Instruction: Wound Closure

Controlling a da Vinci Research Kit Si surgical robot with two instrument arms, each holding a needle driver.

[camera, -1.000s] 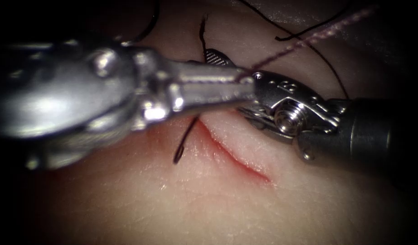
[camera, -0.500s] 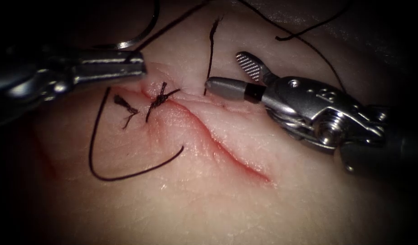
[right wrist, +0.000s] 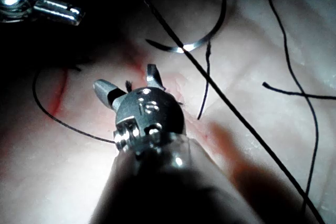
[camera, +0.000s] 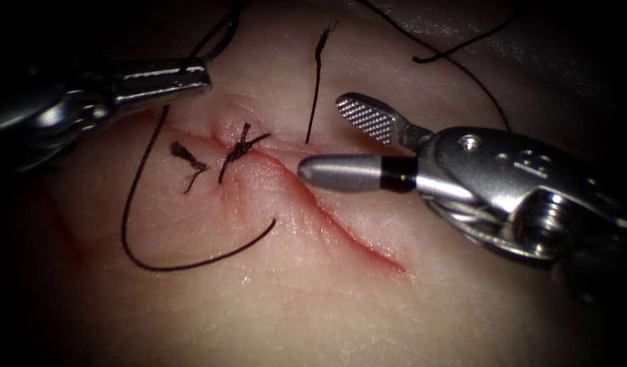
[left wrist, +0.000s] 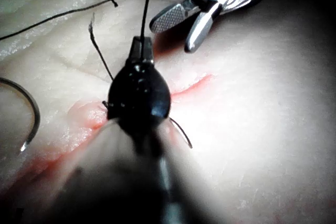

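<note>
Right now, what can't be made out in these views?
- Needle, lying free on the tissue: one end cut off by the left wrist view's edge, so its thread join is unseen.
- Knot on the cut: in the left wrist view, hidden behind the left tool, shut on the thread.
- Part of the thread: runs off the endoscope view's top edge.
- Tissue right of the cut: partly covered by the right tool, open and empty, in the endoscope view.

Tissue [camera: 313, 299] with cut [camera: 341, 231], loose thread [camera: 133, 231], needle [left wrist: 31, 114]

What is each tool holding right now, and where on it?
Left tool: thread, gripped at the jaw tips. Right tool: nothing, jaws open. Needle lies free on the tissue.
</note>
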